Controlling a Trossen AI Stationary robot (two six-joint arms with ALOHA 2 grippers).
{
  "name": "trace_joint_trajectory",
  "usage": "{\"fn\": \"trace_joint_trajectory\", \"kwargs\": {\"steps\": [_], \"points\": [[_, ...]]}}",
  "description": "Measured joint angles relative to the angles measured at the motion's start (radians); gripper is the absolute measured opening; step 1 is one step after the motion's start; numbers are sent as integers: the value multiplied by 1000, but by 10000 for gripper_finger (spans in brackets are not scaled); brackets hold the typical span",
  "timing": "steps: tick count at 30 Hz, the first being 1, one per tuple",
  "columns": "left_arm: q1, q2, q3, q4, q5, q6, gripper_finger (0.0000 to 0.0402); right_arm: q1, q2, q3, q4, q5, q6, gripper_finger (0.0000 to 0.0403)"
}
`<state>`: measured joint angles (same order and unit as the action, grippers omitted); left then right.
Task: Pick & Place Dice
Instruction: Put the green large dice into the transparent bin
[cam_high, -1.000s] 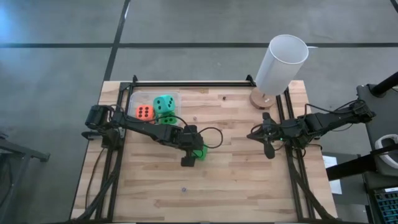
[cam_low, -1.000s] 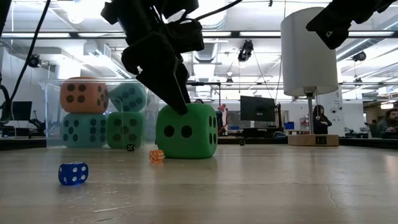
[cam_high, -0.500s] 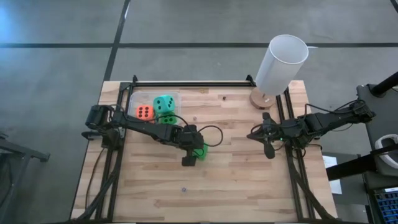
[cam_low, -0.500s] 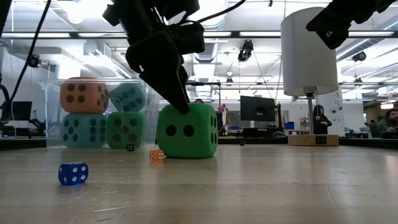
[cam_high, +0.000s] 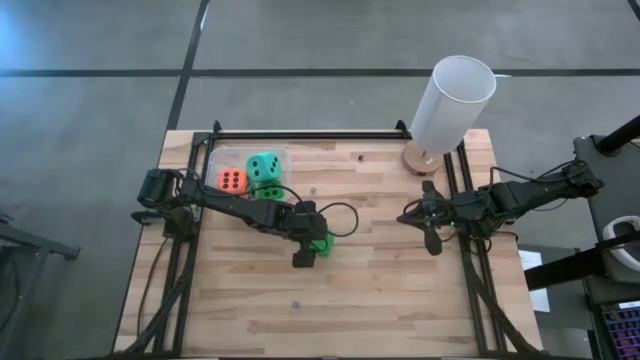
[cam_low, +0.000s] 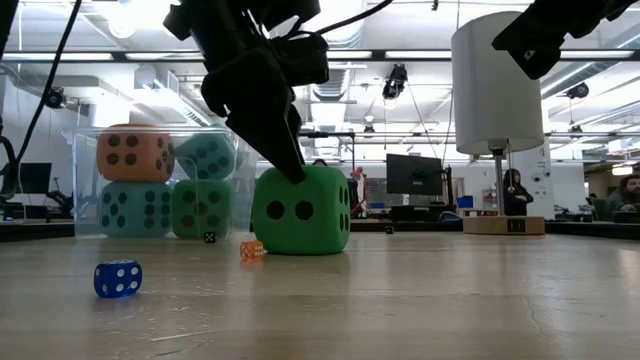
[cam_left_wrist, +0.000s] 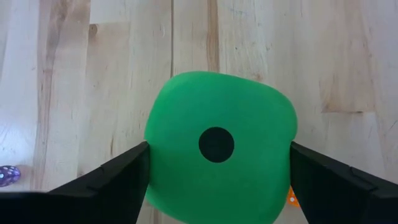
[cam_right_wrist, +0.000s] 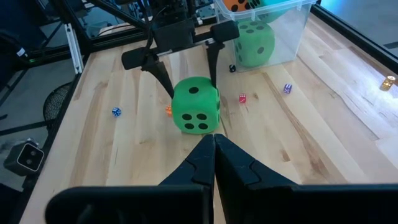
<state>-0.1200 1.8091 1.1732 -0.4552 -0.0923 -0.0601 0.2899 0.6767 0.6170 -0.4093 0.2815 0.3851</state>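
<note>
A bright green die with black pips rests with its bottom face on the wooden table, near the middle. My left gripper comes down on it from above and is closing on it; it also shows in the low view and the left wrist view. A clear tub at the far left holds an orange die, a teal die and another green die. My right gripper is shut and empty at the table's right side. My left gripper is closing to pinch the green die between its two fingers, one finger on one side face and the other on the opposite face, near the die's top. The fingers point down. The die stands on the table, one pip up.
A tall white cylinder on a wooden base stands at the far right. Tiny dice lie on the table: a blue one, an orange one, a black one. Black rails run along the table's left, right and far edges.
</note>
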Motion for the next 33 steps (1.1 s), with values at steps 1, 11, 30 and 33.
{"fn": "trace_joint_trajectory", "kwargs": {"steps": [1,11,30,33], "points": [[0,0,0,0,-2,0,337,0,0,0,0,0,0,8],[0,-1,3,4,-13,-1,335,0,0,0,0,0,0,8],[0,-9,5,8,-41,-1,326,0,0,0,0,0,0,8],[0,-9,5,8,-46,-1,326,0,0,0,0,0,0,8]]}}
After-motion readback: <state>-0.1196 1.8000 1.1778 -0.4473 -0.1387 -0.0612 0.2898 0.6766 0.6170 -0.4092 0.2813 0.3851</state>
